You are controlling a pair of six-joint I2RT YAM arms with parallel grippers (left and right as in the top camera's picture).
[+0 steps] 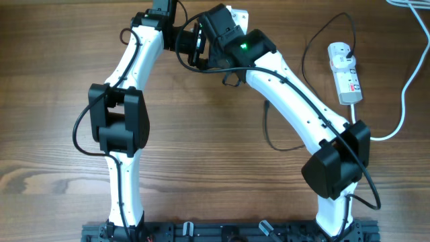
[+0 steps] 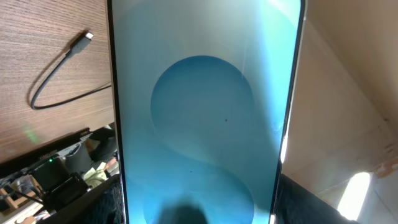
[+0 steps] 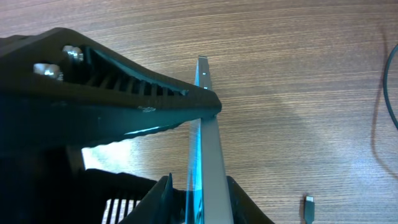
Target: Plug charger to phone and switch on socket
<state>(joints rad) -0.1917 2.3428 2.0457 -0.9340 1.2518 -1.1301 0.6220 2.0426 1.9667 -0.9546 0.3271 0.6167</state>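
Note:
The phone, its cyan screen lit, fills the left wrist view. In the right wrist view it stands edge-on above the wooden table. My left gripper is shut on the phone's side edges. My right gripper is closing on its two faces. In the overhead view both grippers meet at the top centre, left and right, and hide the phone. The charger cable lies loose on the table, its plug tip free. The socket lies at the far right.
The black cable runs from the adapter on the socket, under my right arm, towards the table's middle. The thick white cord curves along the right edge. A white part of the arm sits behind my right wrist.

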